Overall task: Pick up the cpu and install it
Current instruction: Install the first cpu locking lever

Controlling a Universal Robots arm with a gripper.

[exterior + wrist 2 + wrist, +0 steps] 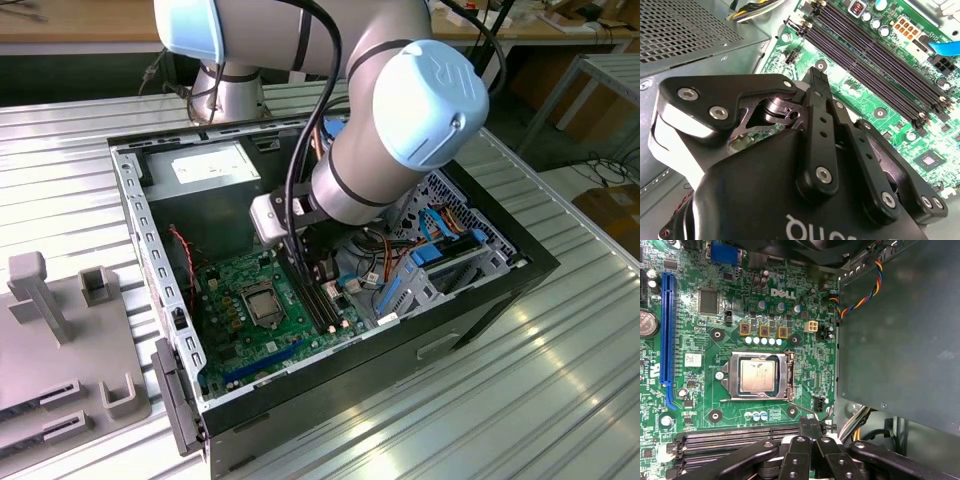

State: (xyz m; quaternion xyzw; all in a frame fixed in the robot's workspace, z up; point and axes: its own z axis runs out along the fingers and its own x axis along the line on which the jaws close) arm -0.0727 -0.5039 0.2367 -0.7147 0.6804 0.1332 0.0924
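Within its square metal socket frame (759, 376) lies the flat silver-grey cpu (757, 375).

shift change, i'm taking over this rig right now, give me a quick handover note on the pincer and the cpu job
Pincer: fingers closed together, holding nothing, hovering over the motherboard beside the socket, near the memory slots.
CPU: lying flat in the socket frame on the board inside the open computer case; seen in the exterior view too.
Done: the chip appears to be placed in the socket.
Left: whether it is fully seated and whether the retention lever is latched can't be confirmed, so check both.
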